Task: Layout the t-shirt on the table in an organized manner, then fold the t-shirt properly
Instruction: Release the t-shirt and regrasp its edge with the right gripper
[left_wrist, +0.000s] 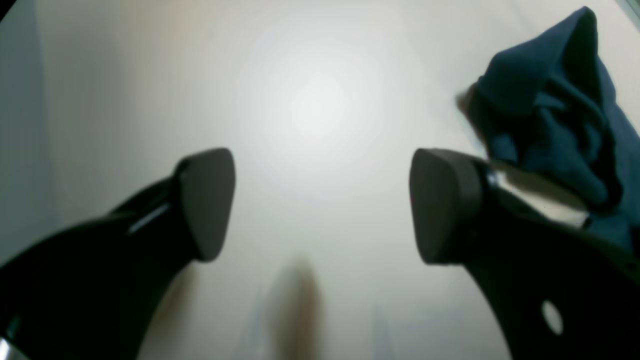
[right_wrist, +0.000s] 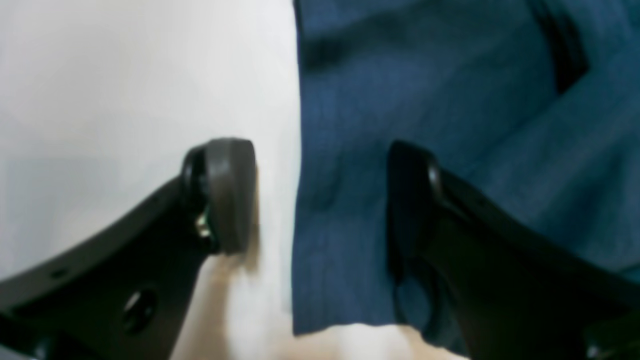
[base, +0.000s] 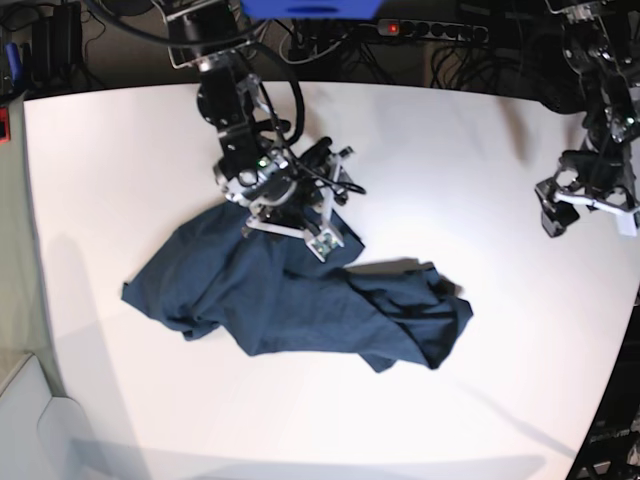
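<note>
The shirt (base: 300, 295) lies crumpled mid-tabletop (base: 120, 160). The right pincer (right_wrist: 320, 200) is spread open astride its edge; the left pincer (left_wrist: 322, 205) is open, well apart. Only one layer might be pinched, so the bunching would be dragged along.

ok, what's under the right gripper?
The right gripper is open astride the t-shirt edge: one finger over bare table, the other over cloth. Whether anything lies beneath the crumpled fabric can't be seen.

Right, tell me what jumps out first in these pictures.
The crumpled navy t-shirt sprawls mid-table, nowhere near flat. The right gripper is down at its far edge, jaws open astride the hem, one finger on cloth. The left gripper hangs open over bare table, well aside.
</note>
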